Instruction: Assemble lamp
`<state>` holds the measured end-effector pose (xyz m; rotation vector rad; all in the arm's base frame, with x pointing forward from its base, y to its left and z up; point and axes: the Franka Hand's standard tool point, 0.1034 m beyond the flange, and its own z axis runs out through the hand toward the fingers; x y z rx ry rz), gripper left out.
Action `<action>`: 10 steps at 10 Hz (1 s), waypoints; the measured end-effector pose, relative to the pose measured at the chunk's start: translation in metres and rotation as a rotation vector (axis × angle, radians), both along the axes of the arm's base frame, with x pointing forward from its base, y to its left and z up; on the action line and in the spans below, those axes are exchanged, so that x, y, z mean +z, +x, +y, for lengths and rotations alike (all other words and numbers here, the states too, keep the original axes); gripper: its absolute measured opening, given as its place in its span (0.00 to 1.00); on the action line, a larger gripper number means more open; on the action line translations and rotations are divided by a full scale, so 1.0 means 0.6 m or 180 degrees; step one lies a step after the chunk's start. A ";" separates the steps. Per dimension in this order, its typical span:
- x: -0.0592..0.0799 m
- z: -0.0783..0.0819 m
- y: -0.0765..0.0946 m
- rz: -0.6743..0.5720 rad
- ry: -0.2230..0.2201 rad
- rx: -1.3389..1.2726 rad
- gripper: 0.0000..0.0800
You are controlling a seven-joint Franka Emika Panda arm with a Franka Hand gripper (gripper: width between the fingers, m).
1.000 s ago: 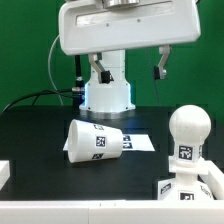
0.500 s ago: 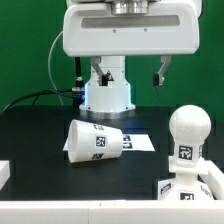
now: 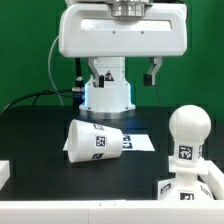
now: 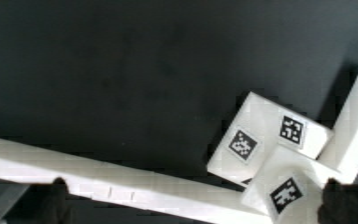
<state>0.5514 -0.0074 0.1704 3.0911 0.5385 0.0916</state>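
My gripper (image 3: 113, 76) hangs high over the desk (image 3: 35, 130), jaws spread wide, nothing in them. The shade (image 3: 95, 140) lies on its side well below me, a touch toward the exterior view's left, long axis running side to side with the wide mouth facing that way. The bulb (image 3: 187, 133) stands upright at that view's right, by the base (image 3: 186, 190).

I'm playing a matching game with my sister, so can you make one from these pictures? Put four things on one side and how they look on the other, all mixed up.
Things:
1. shade
2. bulb
3. marker board
4. wall

How they look:
A. flat on the black table
B. green
C. tipped over on its side
D. standing upright

Pairs: 1-C, 2-D, 3-A, 4-B
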 end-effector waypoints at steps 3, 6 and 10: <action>-0.052 0.009 -0.050 0.0010 -0.0076 0.0577 0.87; -0.101 0.022 -0.096 -0.0033 -0.0204 0.1251 0.87; -0.099 0.019 -0.087 -0.0079 -0.0281 0.2004 0.87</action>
